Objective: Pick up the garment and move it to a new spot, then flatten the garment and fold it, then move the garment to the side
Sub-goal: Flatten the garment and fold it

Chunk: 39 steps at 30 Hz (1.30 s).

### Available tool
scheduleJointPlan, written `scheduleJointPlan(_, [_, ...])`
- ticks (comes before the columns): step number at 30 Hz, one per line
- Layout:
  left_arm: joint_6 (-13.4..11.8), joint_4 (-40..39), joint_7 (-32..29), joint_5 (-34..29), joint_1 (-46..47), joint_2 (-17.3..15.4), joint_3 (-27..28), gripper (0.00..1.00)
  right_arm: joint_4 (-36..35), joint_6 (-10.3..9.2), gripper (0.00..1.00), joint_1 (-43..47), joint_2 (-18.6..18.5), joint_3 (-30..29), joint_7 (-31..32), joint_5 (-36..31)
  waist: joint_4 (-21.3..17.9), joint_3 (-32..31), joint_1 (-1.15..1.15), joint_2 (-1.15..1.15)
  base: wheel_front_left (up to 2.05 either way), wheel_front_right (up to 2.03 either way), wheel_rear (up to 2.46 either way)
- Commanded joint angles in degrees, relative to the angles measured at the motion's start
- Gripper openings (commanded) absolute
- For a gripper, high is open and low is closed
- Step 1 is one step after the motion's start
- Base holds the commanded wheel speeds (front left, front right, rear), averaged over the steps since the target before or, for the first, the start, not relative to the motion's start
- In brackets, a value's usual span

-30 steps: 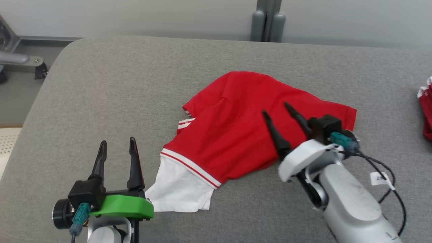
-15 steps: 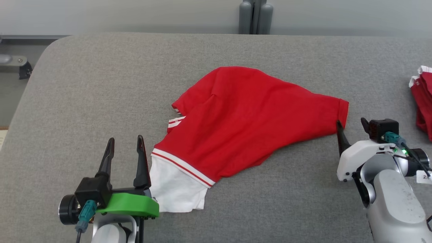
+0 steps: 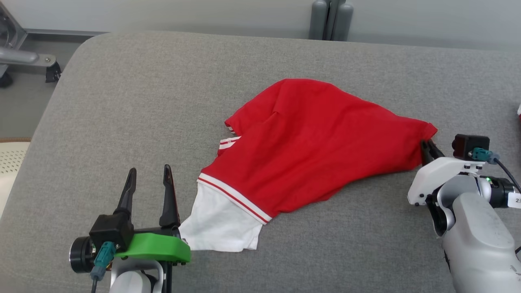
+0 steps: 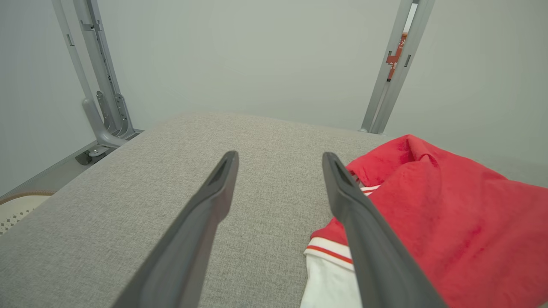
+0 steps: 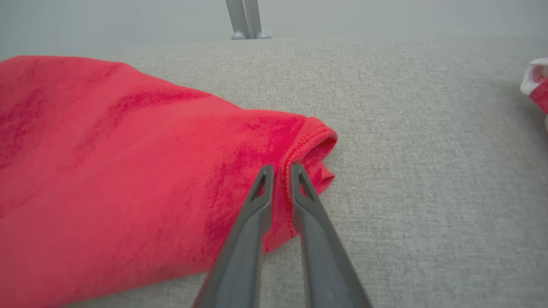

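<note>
The garment [image 3: 317, 146] is a red shirt with white striped trim and a white panel, lying rumpled on the grey padded table [image 3: 142, 101]. My right gripper [image 3: 425, 143] is at its right corner. In the right wrist view, that right gripper [image 5: 281, 167] has its fingers pinched on the stitched hem of the garment [image 5: 128, 162], with red cloth between them. My left gripper [image 3: 149, 169] stands open near the table's front, just left of the white panel. In the left wrist view, the left gripper [image 4: 280, 156] holds nothing and the garment [image 4: 449, 214] lies to its right.
Another red and white cloth [image 5: 535, 83] lies at the table's far right edge. Grey posts [image 3: 331, 20] stand behind the table. A metal frame foot [image 3: 24, 61] sits on the floor beyond the rounded left corner.
My right gripper went from over the middle of the garment to its right corner and closed on the hem. The head camera shifted. The left gripper stayed open.
</note>
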<state>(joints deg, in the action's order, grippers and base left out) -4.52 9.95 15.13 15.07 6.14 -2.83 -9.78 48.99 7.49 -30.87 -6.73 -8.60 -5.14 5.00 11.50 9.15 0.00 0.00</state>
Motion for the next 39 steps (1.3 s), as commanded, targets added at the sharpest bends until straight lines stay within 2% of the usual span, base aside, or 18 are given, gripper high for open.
scheduleJointPlan(1, [0.00, 0.11, 0.00, -0.16, -0.41, -0.13, 0.16, 1.00, -0.67, 0.00, 0.00, -0.41, -0.87, 0.88, -1.20, 0.90, -0.65, -0.91, 0.00, 0.00, 0.00, 0.00, 0.00])
scheduleJointPlan(6, [0.37, 0.44, 0.00, -0.35, -1.55, -0.14, 0.56, 1.00, -7.83, 0.00, 0.00, 0.66, -1.83, 5.62, -4.47, 4.09, -2.46, -3.04, 0.00, 0.00, 0.00, 0.00, 0.00])
scheduleJointPlan(10, [0.20, 0.26, 0.00, -0.46, -2.40, -0.14, 0.69, 1.00, -19.02, 0.00, 0.00, 3.00, -2.81, 8.79, -3.54, 6.98, -4.00, -4.28, 0.00, 0.00, 0.00, 0.00, 0.00])
scheduleJointPlan(14, [0.47, 0.09, 0.00, -0.49, -2.48, -0.14, 0.73, 1.00, -33.26, 0.00, 0.00, 5.37, -4.07, 9.94, -0.11, 7.85, -4.57, -4.49, 0.00, 0.00, 0.00, 0.00, 0.00])
scheduleJointPlan(17, [0.51, -0.34, 0.00, 0.05, -1.77, -0.14, -0.06, 1.00, -44.46, 0.00, 0.00, 6.33, -3.43, 9.43, 3.71, 8.06, -3.83, -3.88, 0.00, 0.00, 0.00, 0.00, 0.00])
scheduleJointPlan(21, [0.09, -1.10, 0.00, 0.74, -0.86, -0.15, -0.68, 1.00, -53.38, 0.00, 0.00, 6.59, -3.11, 8.43, 10.09, 8.05, -1.75, -2.52, 0.00, 0.00, 0.00, 0.00, 0.00])
scheduleJointPlan(23, [0.02, -1.25, 0.00, 1.15, -0.16, -0.13, -1.02, 1.00, -53.47, 0.00, 0.00, 5.36, -3.91, 7.57, 12.72, 7.48, -0.38, -1.56, 0.00, 0.00, 0.00, 0.00, 0.00])
scheduleJointPlan(26, [-0.10, -1.39, 0.00, 1.60, 0.60, -0.13, -1.65, 1.00, -47.94, 0.00, 0.00, 2.66, -6.37, 6.13, 15.25, 5.42, 1.88, 0.15, 0.00, 0.00, 0.00, 0.00, 0.00])
scheduleJointPlan(30, [-0.28, -1.55, 0.00, 2.42, 1.99, -0.13, -2.53, 1.00, -35.72, 0.00, 0.00, -1.85, -8.43, 4.53, 15.07, 2.72, 4.71, 2.39, 0.00, 0.00, 0.00, 0.00, 0.00])
scheduleJointPlan(34, [-0.55, -1.67, 0.00, 2.89, 2.92, -0.12, -3.36, 1.00, -23.82, 0.00, 0.00, -7.28, -10.12, 1.89, 10.89, -0.84, 6.89, 4.37, 0.00, 0.00, 0.00, 0.00, 0.00])
scheduleJointPlan(35, [-0.48, -1.63, 0.00, 3.01, 3.25, -0.12, -3.61, 1.00, -20.79, 0.00, 0.18, -8.64, -10.43, 0.58, 9.29, -2.12, 7.43, 4.83, 0.00, 0.00, 0.00, 0.00, 0.00])
scheduleJointPlan(36, [-0.47, -1.60, 0.01, 3.05, 3.49, -0.12, -3.71, 1.00, -18.58, 0.00, 0.64, -9.76, -10.19, -0.24, 7.92, -3.28, 7.70, 5.15, 0.00, 0.00, 0.00, 0.00, 0.00])
scheduleJointPlan(37, [-0.47, -1.59, 0.00, 3.11, 3.66, -0.12, -3.84, 1.00, -16.57, 0.00, 1.00, -10.91, -9.69, -1.02, 6.74, -4.19, 7.91, 5.41, 0.00, 0.00, 0.00, 0.00, 0.00])
scheduleJointPlan(39, [-0.62, -1.48, 0.00, 3.19, 3.84, -0.13, -3.91, 1.00, -11.76, 0.00, 1.00, -13.54, -8.64, -2.38, 4.37, -6.13, 8.03, 5.83, 0.00, 0.00, 0.00, 0.00, 0.00])
